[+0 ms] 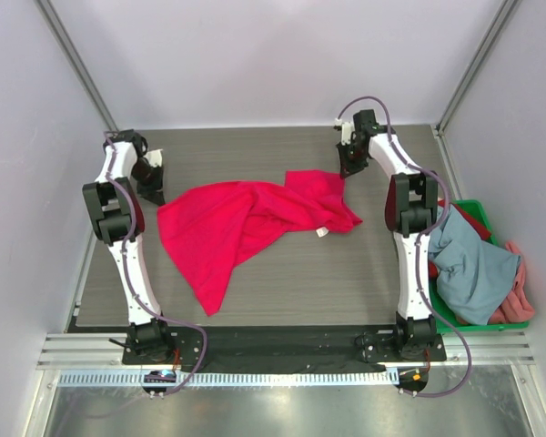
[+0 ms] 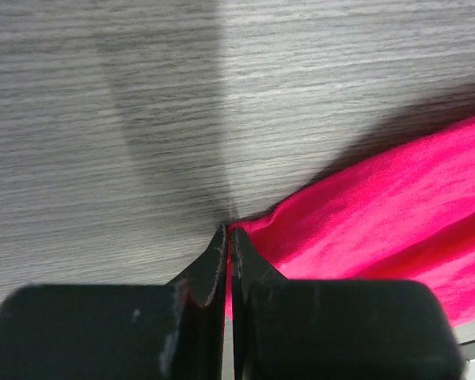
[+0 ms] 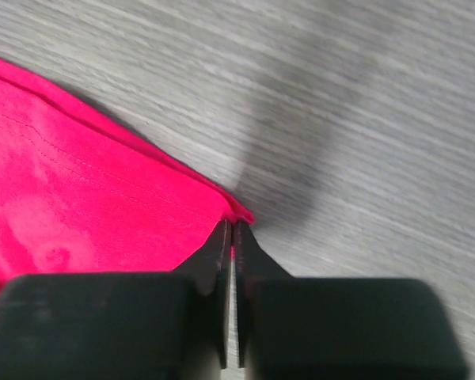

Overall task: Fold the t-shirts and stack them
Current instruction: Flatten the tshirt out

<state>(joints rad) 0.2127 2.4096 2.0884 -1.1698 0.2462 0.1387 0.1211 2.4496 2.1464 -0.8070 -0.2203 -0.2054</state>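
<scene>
A bright crimson-red t-shirt lies crumpled across the middle of the grey table. My left gripper is at the shirt's far left edge. In the left wrist view it is shut, with red cloth pinched between the jaws. My right gripper is at the shirt's far right corner. In the right wrist view it is shut on the hemmed corner of the shirt. Both grippers sit low at the table surface.
A green plastic crate stands off the table's right edge beside the right arm. It holds a grey-blue shirt, a salmon-pink one and a red one. White walls close in the back and sides.
</scene>
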